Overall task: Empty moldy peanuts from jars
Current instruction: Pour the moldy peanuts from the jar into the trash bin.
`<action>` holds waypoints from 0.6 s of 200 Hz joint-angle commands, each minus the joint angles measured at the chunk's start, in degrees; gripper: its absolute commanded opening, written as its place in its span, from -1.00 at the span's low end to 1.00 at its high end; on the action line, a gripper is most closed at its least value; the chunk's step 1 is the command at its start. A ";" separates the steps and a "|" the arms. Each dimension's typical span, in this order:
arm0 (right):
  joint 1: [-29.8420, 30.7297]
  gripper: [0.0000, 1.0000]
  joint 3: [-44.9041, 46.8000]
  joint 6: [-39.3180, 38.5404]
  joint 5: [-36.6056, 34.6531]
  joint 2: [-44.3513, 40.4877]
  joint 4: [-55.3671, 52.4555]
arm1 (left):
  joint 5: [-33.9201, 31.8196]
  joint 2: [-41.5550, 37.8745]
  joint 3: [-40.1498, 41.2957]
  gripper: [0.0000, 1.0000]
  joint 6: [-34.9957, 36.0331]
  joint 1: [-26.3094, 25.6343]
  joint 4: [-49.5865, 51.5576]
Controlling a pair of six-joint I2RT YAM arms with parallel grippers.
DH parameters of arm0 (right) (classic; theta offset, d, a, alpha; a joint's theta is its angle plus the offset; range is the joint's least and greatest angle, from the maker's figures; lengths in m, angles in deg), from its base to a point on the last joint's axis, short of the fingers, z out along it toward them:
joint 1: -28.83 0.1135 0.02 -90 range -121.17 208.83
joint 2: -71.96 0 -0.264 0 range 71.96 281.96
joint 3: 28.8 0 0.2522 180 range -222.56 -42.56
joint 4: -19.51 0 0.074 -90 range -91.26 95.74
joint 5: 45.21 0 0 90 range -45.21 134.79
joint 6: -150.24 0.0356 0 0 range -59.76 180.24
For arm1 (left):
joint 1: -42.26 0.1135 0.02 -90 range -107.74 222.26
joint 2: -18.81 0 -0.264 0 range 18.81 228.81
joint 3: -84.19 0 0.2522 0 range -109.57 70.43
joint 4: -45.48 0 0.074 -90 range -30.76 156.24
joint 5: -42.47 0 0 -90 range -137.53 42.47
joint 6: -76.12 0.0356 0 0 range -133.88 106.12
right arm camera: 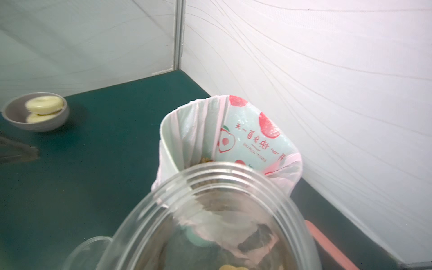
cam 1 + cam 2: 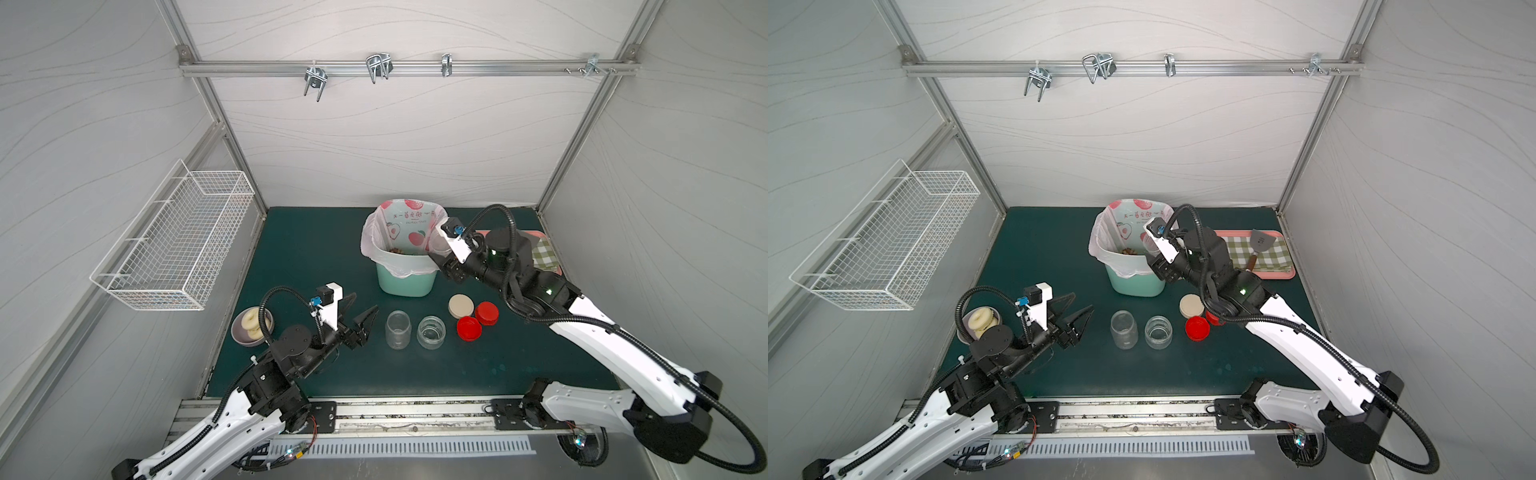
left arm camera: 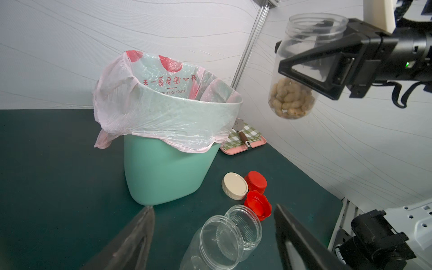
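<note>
The jars (image 2: 398, 329) are clear, glossy plastic; the bin (image 3: 163, 173) smooth matt plastic under a thin, crinkled, shiny film bag (image 3: 163, 117). The counter (image 2: 311, 257) looks matt and smooth; the checked cloth (image 2: 1277, 253) woven.

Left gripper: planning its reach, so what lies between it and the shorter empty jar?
The taller empty jar stands between the left gripper and the shorter jar, as both top views show.

The only print that can be read is on the pink bag (image 3: 168, 84) lining the green bin (image 3: 163, 173). It has a row of red Chinese characters, seen through the plastic. Below them is a small line that seems to read "ENJOY YOUR L…", cut off by the rim. In both top views this print is too small to make out.
</note>
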 commanded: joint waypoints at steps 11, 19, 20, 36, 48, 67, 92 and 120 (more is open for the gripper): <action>-2.12 -1.00 -6.45 -9.82 -4.17 5.54 0.33 | -2.51 -0.69 -2.94 0.62 0.82 0.05 -0.20; -2.94 -1.00 -7.23 -11.35 -3.85 6.68 0.75 | -2.72 -0.73 -2.88 0.62 0.93 0.04 -0.09; -2.99 -1.00 -7.30 -11.55 -3.84 6.84 0.83 | -2.69 -0.75 -2.87 0.62 0.93 0.08 -0.07; -4.31 -1.00 -8.43 -12.56 -3.51 8.74 2.11 | -3.13 -0.69 -2.73 0.62 1.02 0.11 -0.18; -4.83 -1.00 -9.23 -14.09 -3.85 10.19 2.81 | -3.22 -0.61 -2.59 0.62 1.02 0.05 -0.24; -5.03 -1.00 -10.35 -18.01 -6.27 12.39 3.94 | -3.52 -0.60 -2.68 0.62 1.25 0.08 0.27; -5.16 -1.00 -14.15 -19.75 -7.35 15.87 1.16 | -4.45 -0.95 -2.35 0.62 1.55 0.03 0.55; -4.84 -1.00 -18.13 -20.77 -8.26 18.98 -2.00 | -4.85 -0.60 -2.16 0.62 1.89 0.08 0.46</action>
